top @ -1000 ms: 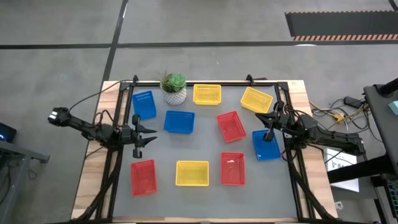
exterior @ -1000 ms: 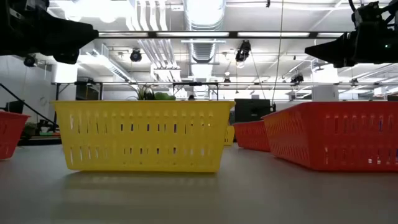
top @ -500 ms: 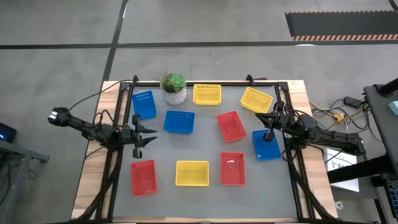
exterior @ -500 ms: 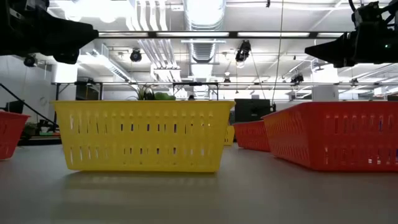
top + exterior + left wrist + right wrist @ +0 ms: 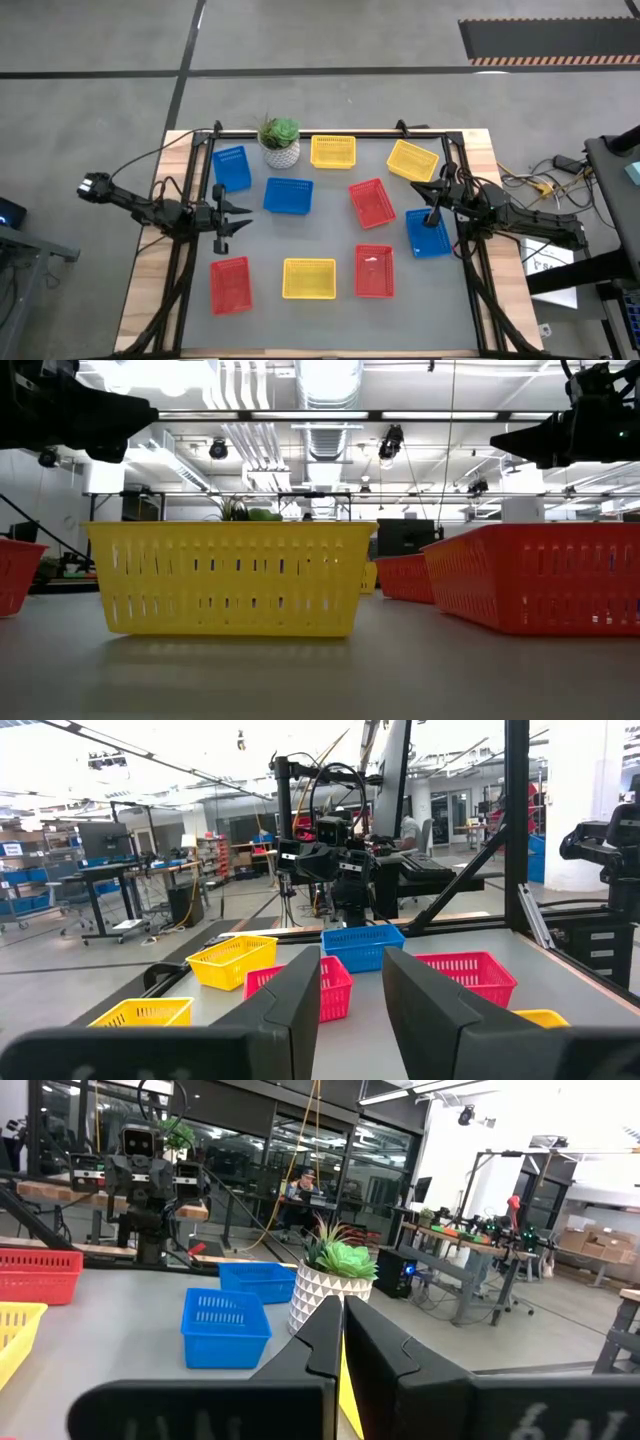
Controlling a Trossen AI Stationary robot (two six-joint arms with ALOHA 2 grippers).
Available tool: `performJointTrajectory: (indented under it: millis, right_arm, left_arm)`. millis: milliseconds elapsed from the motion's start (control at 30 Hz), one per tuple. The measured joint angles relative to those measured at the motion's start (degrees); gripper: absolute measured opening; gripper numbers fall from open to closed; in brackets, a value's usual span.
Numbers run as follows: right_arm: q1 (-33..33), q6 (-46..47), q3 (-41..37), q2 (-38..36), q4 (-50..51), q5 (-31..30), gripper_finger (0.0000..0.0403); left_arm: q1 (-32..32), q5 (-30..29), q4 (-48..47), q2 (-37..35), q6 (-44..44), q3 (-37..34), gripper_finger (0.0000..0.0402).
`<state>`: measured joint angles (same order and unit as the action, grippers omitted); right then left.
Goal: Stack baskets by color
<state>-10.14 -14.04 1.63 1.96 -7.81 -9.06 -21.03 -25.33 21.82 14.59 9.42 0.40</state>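
Left gripper point(image 5: 232, 222): I held it released, empty, at the table's point(image 5: 330, 235) left edge.
Right gripper point(image 5: 431, 197): clenched, empty, over a blue basket point(image 5: 428, 233).
Baskets: nine lay unstacked between both grippers.

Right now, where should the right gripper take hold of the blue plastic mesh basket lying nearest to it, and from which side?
Probably on a long side wall, coming straight down from above. The blue plastic mesh basket sits flat with its open top up, so one finger can go inside the thin wall and one outside. The right gripper hovers shut over it, so it must open first.
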Motion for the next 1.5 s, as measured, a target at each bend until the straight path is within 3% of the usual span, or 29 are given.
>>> performJointTrajectory:
  millis: [233,400,467,700,1067,1200,1500]
  right_arm:
    - [0.0,2.6,0.0,0.0,0.1,0.1,0.0009]
    - [0.1,36.3,0.0,0.0,0.3,1.6,0.0009]
    - [0.0,41.9,0.0,0.0,0.3,0.9,0.0009]
    - [0.0,40.2,0.0,0.0,0.2,0.0,0.0009]
    - [0.5,37.2,0.0,0.1,-0.8,0.6,0.0009]
    - [3.5,31.6,-0.9,1.2,-5.4,1.6,0.0009]
    - [13.7,20.4,-0.9,9.0,-21.7,1.7,0.0009]
  left_arm:
    - [0.0,0.0,1.5,0.0,1.2,0.0,0.0095]
    - [0.0,1.5,4.0,-0.1,-12.1,0.0,0.0095]
    - [0.0,1.5,4.7,-0.1,-15.1,0.0,0.0095]
    - [0.0,1.5,6.3,-0.1,-15.1,0.0,0.0095]
    - [0.0,-0.3,24.7,-0.1,-12.0,0.3,0.0095]
    - [0.0,-2.5,28.3,-0.1,-5.8,0.2,0.0095]
    - [0.0,-2.4,28.7,1.1,-6.0,0.2,0.0095]
